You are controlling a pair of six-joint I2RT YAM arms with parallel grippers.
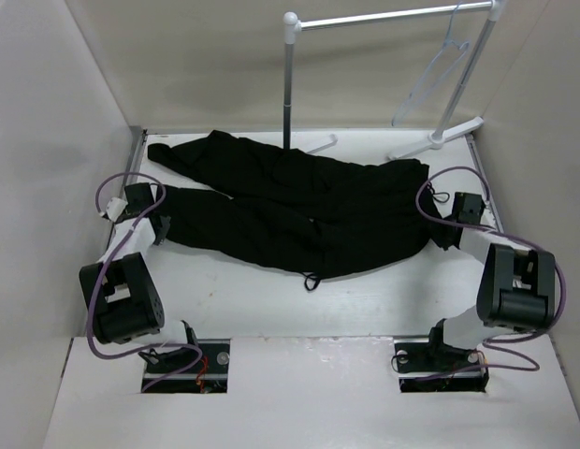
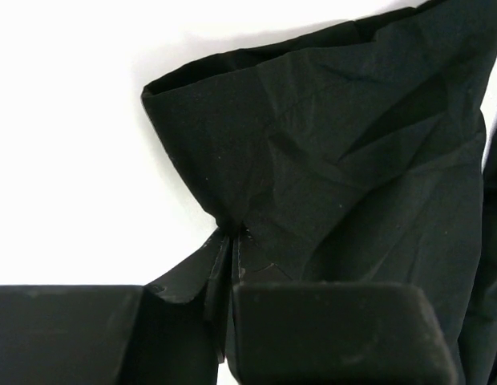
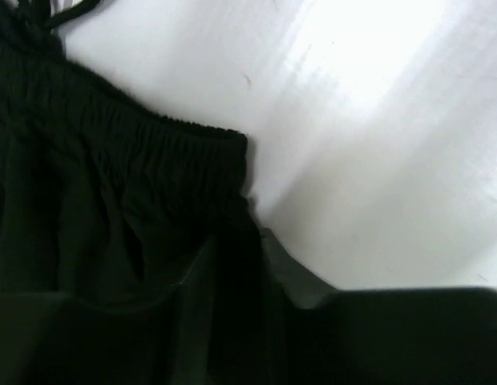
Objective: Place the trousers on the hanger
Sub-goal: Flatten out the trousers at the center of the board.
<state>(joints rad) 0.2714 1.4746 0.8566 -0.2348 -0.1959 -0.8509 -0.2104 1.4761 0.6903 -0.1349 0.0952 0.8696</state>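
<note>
Sprawling limp across the table (image 1: 384,299), the soft black trousers (image 1: 299,206) lay well apart from the hanger (image 1: 438,75). The left gripper (image 2: 228,293) was clamped on a leg cuff; the right gripper (image 1: 449,229) met the waistband, its grip unreadable. Only the left looked like a sound hold for floppy cloth.

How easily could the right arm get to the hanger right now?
Probably not readily: the hanger hangs up on the rail, far right, while the right tool is still closing on the trousers.
</note>
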